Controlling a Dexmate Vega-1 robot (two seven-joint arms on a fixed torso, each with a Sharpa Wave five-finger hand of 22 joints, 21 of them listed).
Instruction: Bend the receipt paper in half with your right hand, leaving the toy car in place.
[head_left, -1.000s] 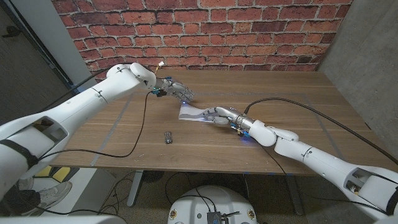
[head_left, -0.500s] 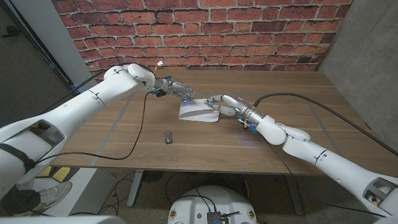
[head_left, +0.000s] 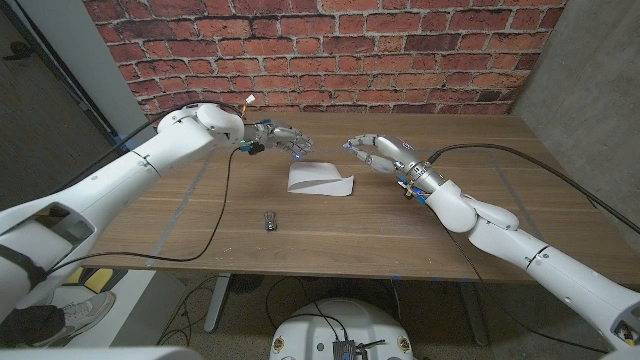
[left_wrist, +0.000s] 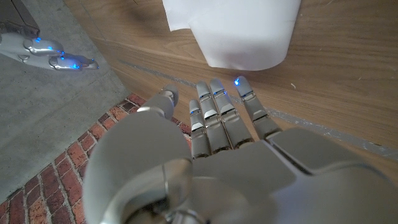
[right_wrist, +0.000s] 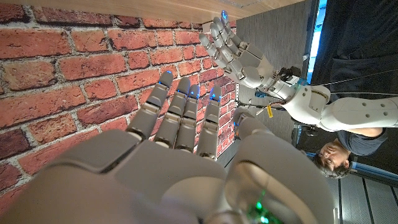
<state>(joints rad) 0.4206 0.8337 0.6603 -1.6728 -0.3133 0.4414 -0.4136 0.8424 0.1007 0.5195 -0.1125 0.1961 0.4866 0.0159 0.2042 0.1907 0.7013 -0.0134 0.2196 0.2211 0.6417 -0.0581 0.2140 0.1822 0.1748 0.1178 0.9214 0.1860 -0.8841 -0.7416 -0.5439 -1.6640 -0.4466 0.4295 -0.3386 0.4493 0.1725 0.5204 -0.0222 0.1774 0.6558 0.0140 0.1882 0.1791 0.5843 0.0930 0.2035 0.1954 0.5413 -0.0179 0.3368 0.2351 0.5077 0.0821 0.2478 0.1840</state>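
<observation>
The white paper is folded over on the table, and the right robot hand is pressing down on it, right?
Not quite. The white paper is folded over on the table, but the right robot hand is lifted beside it, fingers spread, touching nothing. The head view shows this.

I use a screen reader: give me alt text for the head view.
A white receipt paper, folded over, lies on the wooden table between two open robot hands, left hand and right hand. A small dark toy car sits nearer the front edge.
</observation>
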